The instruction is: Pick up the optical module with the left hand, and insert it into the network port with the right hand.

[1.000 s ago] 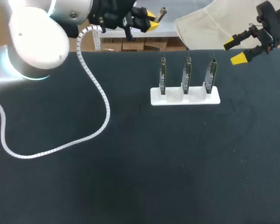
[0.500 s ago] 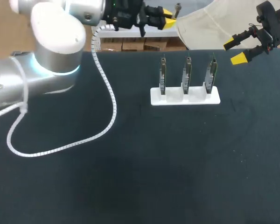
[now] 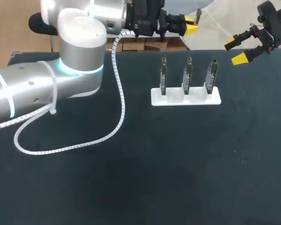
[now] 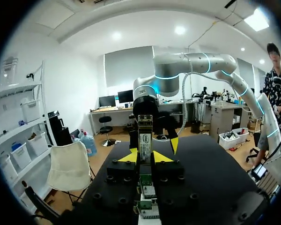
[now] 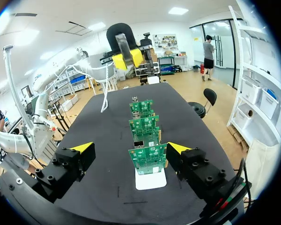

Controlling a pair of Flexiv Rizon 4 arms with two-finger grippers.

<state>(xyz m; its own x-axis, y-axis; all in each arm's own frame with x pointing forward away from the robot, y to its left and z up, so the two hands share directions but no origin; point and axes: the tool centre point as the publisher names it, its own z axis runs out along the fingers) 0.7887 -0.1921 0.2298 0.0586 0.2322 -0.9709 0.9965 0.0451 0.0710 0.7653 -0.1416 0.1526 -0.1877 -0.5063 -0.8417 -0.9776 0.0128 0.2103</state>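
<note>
**Module clamped in the left gripper; right gripper spread**

The left gripper is clamped on the slim, silvery metal optical module in the upper middle of the frame, beyond the far edge of the matte black bench. Its glossy silver arm bends in from the left, and a white coiled cable loops onto the bench. The right gripper, upper right, has its fingers wide apart. Three upright green circuit boards stand in a white plastic block at centre right.

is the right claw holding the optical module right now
No, the right claw stands open and empty, while the optical module sits clamped in the left claw.
</note>
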